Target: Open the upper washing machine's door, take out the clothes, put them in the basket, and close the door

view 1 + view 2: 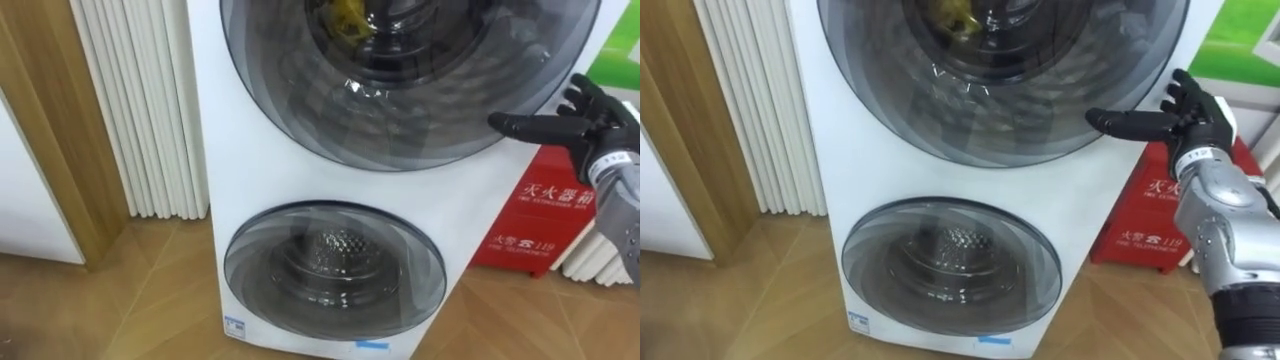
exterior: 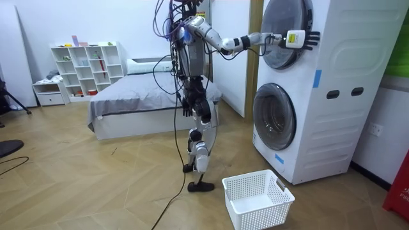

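The washing machine (image 1: pixel 255 170) is a tall white cabinet, smooth and glossy, with two round doors of dark smoked glass set one above the other. Behind the upper door (image 1: pixel 400 130) a crumpled yellow cloth (image 1: pixel 345 15) lies in the drum, near the top of the glass. The lower door (image 1: pixel 335 268) shows a bare perforated metal drum. The right hand (image 1: pixel 590 125), black-fingered, reaches in from the right with its fingers straight and spread, gripping nothing, their tips at the right rim of the upper door; the cloth sits well apart from it, up and to the left behind the glass. A white plastic lattice basket (image 2: pixel 259 198) stands on the wooden herringbone floor (image 2: pixel 96 179) before the machine.
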### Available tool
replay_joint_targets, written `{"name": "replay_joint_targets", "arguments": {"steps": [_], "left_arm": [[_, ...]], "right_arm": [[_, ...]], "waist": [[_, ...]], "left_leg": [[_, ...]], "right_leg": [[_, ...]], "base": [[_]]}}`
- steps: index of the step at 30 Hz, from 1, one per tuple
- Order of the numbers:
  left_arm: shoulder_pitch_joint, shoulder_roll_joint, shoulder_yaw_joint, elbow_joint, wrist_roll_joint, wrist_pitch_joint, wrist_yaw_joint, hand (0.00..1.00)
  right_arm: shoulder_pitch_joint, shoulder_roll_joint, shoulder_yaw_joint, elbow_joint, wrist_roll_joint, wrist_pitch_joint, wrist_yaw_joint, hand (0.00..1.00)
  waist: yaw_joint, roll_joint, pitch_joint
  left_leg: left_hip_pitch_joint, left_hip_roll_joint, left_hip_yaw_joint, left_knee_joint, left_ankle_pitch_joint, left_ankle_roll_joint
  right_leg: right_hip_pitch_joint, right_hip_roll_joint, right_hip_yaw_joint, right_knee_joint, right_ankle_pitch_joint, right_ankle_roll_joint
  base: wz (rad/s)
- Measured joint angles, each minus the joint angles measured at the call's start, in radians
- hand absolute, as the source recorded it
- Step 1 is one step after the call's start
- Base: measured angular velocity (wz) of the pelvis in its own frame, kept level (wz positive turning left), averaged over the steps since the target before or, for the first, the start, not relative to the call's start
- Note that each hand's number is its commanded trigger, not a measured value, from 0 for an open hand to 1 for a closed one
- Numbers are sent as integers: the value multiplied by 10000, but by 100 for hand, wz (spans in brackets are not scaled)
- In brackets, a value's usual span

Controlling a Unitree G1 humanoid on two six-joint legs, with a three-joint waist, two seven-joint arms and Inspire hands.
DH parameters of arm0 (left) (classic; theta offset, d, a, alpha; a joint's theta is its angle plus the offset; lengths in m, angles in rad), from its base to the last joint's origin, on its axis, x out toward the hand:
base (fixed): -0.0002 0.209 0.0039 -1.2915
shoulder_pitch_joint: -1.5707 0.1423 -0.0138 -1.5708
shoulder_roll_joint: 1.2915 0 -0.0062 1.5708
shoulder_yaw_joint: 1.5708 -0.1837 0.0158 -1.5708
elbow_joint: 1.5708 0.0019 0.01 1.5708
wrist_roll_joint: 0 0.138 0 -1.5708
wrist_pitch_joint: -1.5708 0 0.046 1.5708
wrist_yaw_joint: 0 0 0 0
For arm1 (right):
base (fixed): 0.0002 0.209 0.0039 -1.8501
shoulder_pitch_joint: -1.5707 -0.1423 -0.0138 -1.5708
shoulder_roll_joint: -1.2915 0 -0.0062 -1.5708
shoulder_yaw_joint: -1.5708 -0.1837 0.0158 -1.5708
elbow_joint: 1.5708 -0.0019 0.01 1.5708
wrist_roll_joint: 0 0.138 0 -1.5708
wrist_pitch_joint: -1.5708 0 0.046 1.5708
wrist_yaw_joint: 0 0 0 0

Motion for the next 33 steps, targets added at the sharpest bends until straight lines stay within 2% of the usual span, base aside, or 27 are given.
{"name": "replay_joint_targets", "arguments": {"steps": [4, 9, 10, 12, 21, 25, 27, 33], "left_arm": [[-57, 33, -1, -17, 31, 1, 44, 0], [-129, 36, -62, -11, 21, 8, 273, 0], [-132, 39, -162, 9, 9, 9, 311, 0], [-128, 40, -278, 9, 7, 14, 406, 0], [-246, 39, -442, 3, 9, -122, 477, 0], [-373, 40, -551, -87, -77, -188, 481, 0], [-368, 36, -692, -91, -71, -217, 489, 0], [-314, 40, -876, -90, -65, -207, 622, 0]], "right_arm": [[-64, -289, 83, -945, -22, -12, -159, 0], [-213, -367, 130, -1366, -28, -111, -164, 0], [-213, -367, 211, -1661, -46, -111, -165, 0], [-196, -366, 443, -2240, -57, -114, -186, 0], [-115, -366, 477, -2669, -171, -118, -126, 0], [-83, -363, 507, -2851, -321, -118, -42, 0], [229, -359, 490, -3327, -468, -118, -110, 0], [824, -300, 483, -4073, -456, -208, -183, 0]], "waist": [[58, -3, 16], [62, -13, 105], [56, 11, 155], [47, 46, 207], [-8, 57, 200], [-16, 85, 172], [21, 117, 133], [40, 119, 118]], "left_leg": [[92, 3, 1, -5, 0, 0], [171, 3, 2, -94, -7, -3], [167, 0, 11, -88, -7, -2], [138, 0, 25, -84, -7, -3], [125, 7, 137, -104, -7, -1], [151, 18, 203, -210, -5, 0], [180, 21, 252, -255, -4, 1], [285, 44, 374, -261, -4, 0]], "right_leg": [[61, 0, 9, 8, 0, 0], [150, 1, 17, 2, -2, -1], [149, 2, 46, -1, -2, -1], [133, 6, 58, -44, -1, -2], [26, 24, 172, -66, 1, -2], [-12, 37, 249, -65, 1, -2], [-29, 39, 290, -66, 0, -2], [1, 66, 436, -79, 1, -2]], "base": [[0], [0], [0], [-2], [-4], [-5], [-7], [-7]]}}
